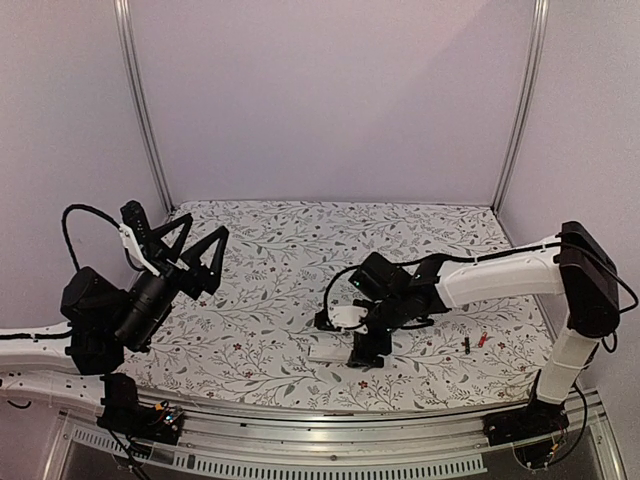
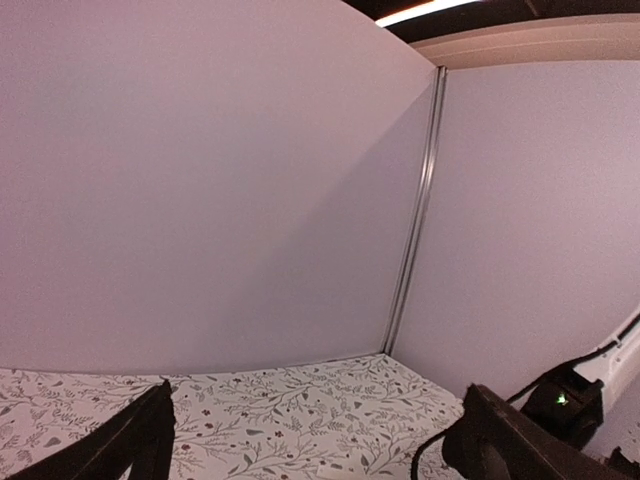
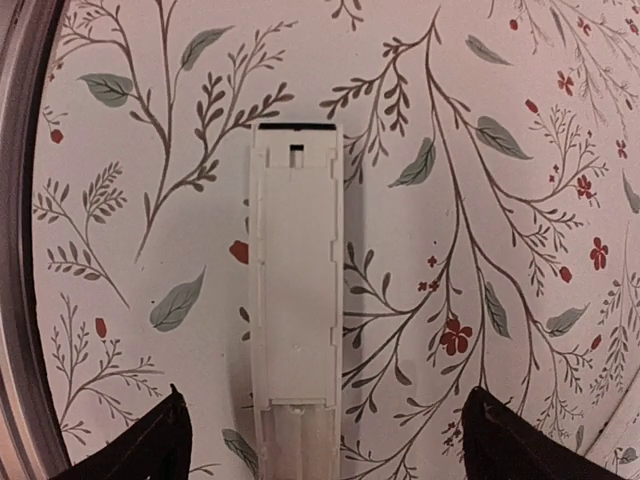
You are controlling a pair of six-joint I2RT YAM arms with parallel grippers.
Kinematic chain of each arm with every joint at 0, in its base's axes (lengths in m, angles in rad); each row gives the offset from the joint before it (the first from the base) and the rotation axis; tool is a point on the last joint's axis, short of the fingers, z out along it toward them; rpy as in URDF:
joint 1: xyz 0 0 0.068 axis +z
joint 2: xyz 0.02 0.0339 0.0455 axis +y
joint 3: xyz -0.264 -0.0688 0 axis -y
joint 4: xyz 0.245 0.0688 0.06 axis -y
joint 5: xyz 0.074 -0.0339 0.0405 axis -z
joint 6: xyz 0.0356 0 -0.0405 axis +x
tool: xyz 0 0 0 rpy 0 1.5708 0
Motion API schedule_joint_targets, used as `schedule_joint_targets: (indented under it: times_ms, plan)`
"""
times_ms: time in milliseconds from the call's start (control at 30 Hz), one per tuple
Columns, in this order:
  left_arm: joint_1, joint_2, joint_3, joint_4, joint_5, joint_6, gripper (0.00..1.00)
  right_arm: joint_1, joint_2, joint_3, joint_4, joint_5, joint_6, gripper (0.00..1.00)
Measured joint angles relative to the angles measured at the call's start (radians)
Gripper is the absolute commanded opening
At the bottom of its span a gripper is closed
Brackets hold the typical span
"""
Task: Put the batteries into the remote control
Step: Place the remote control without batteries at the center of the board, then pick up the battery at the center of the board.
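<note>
Pale lilac walls (image 1: 330, 100), joined at the corners by vertical metal rails (image 1: 145, 110), enclosed a white surface printed with grey-green sprigs and small red flowers (image 1: 270, 250). We labelled the left claw (image 1: 198, 252) as raised well above that surface at the left side. Its two black fingers (image 2: 140, 440) were spread wide with nothing between them. The left wrist view looked past them to the far corner and caught part of the right arm (image 2: 565, 400) at lower right.

We marked the right claw (image 1: 366, 352) near the middle of the surface, pointed downward from an arm that reached in from the right. Its fingers (image 3: 145, 445) were parted and gripped nothing. In the right wrist view the slim white rectangular remote control (image 3: 295, 290) lay flat on the print, running lengthwise away from the camera. Its near end sat between the two spread fingers and clear of both. An open channel along its length faced up, with a narrow black strip (image 3: 295, 127) at the far end. From above, the remote control (image 1: 328, 351) showed just left of the claw. Whether the fingertips touched the surface we could not tell.

We found the black cylindrical battery (image 1: 466, 344) and the red cylindrical battery (image 1: 482, 340) lying just beside each other on the surface, well to the right of the remote control and apart from both claws.
</note>
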Motion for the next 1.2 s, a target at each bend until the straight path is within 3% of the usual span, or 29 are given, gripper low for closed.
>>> schedule_joint_targets:
  times_ms: [67, 133, 200, 367, 600, 767, 1200]
  plan:
    - [0.004, 0.000, 0.000, -0.002, 0.006, 0.000, 1.00, -0.008, -0.046, 0.011, 0.001, 0.000, 0.035, 0.90]
    - [0.008, 0.000, 0.000, -0.008, 0.010, 0.000, 1.00, -0.036, -0.111, 0.034, -0.002, -0.004, 0.101, 0.67]
    - [0.011, 0.000, 0.000, -0.022, 0.010, 0.000, 1.00, -0.119, -0.172, 0.088, -0.021, -0.016, 0.235, 0.55]
    - [0.020, 0.001, 0.002, -0.071, 0.001, 0.002, 1.00, -0.394, -0.290, 0.153, -0.121, 0.078, 0.601, 0.54]
    - [0.037, -0.005, 0.002, -0.110, 0.003, 0.003, 1.00, -0.455, -0.372, -0.043, -0.368, 0.187, 0.910, 0.53]
    - [0.048, -0.019, 0.002, -0.110, 0.021, 0.003, 1.00, -0.513, -0.353, -0.218, -0.415, 0.184, 1.001, 0.50]
    - [0.063, -0.043, 0.002, -0.120, 0.039, 0.001, 1.00, -0.563, -0.338, -0.322, -0.364, 0.188, 1.053, 0.39]
